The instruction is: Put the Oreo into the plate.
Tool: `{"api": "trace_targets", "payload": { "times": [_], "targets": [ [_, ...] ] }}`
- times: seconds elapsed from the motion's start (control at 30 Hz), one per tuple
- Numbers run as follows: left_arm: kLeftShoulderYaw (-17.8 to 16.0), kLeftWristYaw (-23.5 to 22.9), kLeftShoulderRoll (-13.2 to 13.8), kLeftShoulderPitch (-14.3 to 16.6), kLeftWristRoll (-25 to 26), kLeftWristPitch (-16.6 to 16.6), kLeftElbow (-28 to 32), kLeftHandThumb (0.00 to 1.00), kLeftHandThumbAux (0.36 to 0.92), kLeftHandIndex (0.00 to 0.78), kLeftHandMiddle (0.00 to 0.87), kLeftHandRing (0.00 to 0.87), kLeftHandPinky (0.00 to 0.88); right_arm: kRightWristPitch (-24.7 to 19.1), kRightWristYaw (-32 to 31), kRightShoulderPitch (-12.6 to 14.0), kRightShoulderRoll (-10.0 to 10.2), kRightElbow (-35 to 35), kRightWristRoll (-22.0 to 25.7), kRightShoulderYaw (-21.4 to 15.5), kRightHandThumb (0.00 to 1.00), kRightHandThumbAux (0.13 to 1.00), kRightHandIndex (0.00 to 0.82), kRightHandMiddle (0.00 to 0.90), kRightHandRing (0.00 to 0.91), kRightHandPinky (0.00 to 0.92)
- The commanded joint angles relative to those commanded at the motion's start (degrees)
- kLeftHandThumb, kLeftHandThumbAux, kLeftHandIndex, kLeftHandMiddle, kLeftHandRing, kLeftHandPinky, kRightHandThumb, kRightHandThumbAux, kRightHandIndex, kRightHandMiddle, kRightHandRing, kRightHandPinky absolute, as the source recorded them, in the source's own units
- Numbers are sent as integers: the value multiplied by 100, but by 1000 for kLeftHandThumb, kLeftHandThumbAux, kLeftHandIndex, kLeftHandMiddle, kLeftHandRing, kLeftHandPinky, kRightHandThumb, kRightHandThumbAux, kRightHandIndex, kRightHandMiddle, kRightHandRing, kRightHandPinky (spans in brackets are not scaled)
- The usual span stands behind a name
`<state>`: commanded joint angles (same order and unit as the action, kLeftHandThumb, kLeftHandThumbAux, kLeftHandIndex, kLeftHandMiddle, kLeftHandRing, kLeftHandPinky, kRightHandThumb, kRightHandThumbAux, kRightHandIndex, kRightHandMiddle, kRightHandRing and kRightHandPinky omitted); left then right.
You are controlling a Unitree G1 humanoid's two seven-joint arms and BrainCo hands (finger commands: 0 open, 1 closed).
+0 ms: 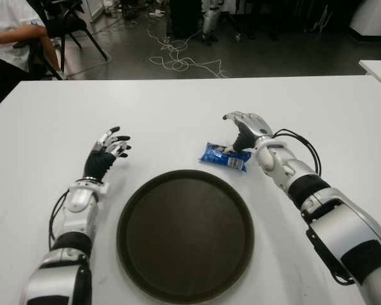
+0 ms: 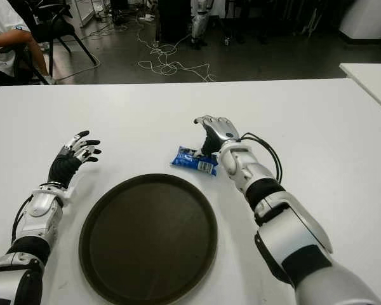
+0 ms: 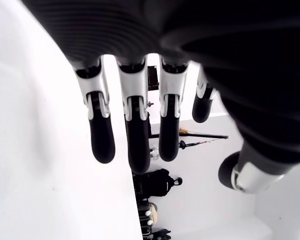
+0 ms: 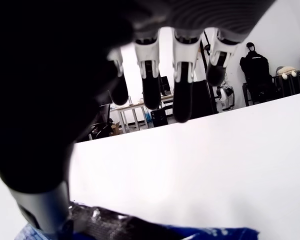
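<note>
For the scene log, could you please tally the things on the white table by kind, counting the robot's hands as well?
Blue Oreo packet: 1, lying beyond the plate's far rim
Dark round plate: 1, nothing in it
Robot hands: 2, left hand open, left of the plate; right hand open at the packet, thumb by it
Total: 4

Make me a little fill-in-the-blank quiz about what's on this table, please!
1. The Oreo packet has a ____ wrapper.
2. The round plate holds ____.
3. The hand right at the Oreo packet is the robot's ____ hand.
4. The left hand shows to the ____ of the plate, fingers spread.

Missing words: blue; nothing; right; left
</note>
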<state>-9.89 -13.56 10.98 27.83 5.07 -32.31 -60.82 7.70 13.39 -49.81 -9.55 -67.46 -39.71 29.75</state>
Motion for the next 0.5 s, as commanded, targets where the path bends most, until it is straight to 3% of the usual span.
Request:
{"api": "trace_targets", "payload": {
  "times": [0.5],
  "targets": [
    [41, 69, 21, 29, -76, -73, -91, 277, 590, 146, 301, 341, 386, 43, 25, -34, 13, -136, 34, -44, 0, 777, 191, 212, 220, 202]
  ]
}}
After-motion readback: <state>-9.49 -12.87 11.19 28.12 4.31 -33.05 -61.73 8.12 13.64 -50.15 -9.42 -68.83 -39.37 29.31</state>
